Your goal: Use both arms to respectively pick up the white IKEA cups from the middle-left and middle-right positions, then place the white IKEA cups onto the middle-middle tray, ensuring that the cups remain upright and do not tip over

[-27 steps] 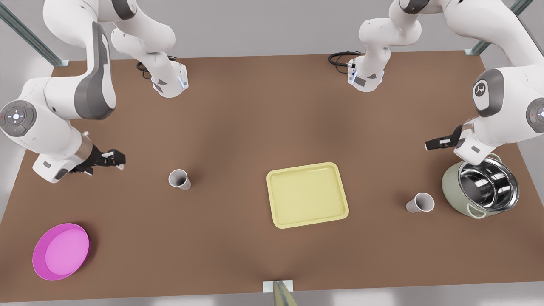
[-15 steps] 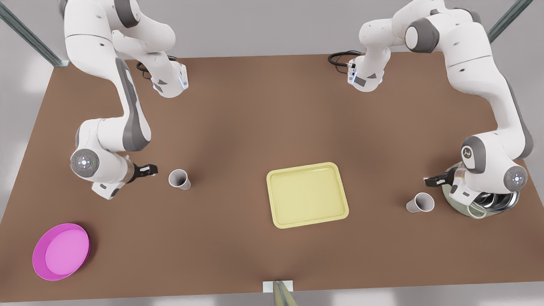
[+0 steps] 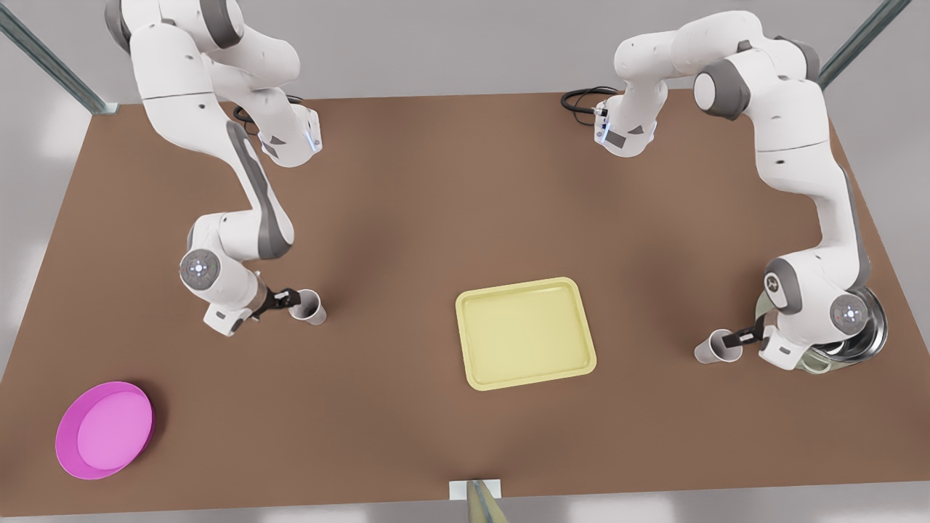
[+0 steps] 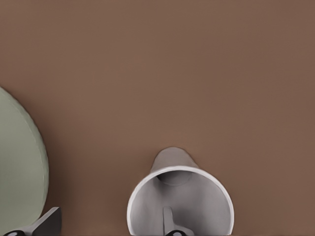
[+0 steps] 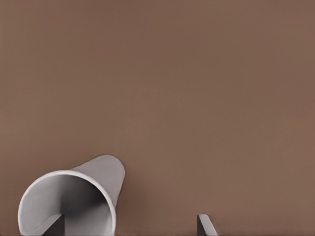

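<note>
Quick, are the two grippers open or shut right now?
Left gripper: open, one finger inside the cup by the green pot.
Right gripper: open, one finger inside the other cup.

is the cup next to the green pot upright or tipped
Upright. The white cup stands on its base on the table, open mouth up, beside the green pot; the left wrist view looks down into it.

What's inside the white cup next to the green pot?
One finger of the left gripper dips inside the cup; the other is outside, toward the pot. Otherwise pale walls, nothing else; the finger hides part of the bottom. The right gripper is at the other cup.
</note>
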Controlling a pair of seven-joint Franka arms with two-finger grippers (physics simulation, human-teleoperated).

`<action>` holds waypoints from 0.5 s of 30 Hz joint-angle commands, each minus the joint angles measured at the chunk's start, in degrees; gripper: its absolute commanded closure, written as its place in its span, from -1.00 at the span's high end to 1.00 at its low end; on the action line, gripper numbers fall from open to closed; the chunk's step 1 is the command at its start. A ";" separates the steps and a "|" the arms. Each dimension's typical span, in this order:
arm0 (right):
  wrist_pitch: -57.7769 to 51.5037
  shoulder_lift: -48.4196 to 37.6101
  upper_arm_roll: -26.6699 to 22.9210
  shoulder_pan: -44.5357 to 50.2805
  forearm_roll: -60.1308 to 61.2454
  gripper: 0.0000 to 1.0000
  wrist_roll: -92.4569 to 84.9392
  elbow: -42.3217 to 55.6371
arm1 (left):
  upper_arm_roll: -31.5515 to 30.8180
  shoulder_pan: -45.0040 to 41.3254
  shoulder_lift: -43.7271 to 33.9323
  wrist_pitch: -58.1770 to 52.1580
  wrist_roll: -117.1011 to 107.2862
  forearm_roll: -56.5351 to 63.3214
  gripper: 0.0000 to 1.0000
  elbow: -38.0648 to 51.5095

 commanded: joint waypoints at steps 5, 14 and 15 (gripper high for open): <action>6.70 1.20 0.03 0.01 1.19 1.00 -0.29 -2.46 | -0.26 0.13 1.06 3.15 -2.88 -6.80 -0.12 -0.36; 7.67 4.63 0.03 0.63 1.98 1.00 -0.38 -2.37 | -0.26 -1.45 -3.33 -0.54 -2.96 -9.96 -0.57 -0.36; 7.84 4.90 0.03 0.89 2.06 1.00 -0.29 -2.37 | -1.05 -2.50 -3.77 -1.33 -2.96 -9.96 -0.57 -0.19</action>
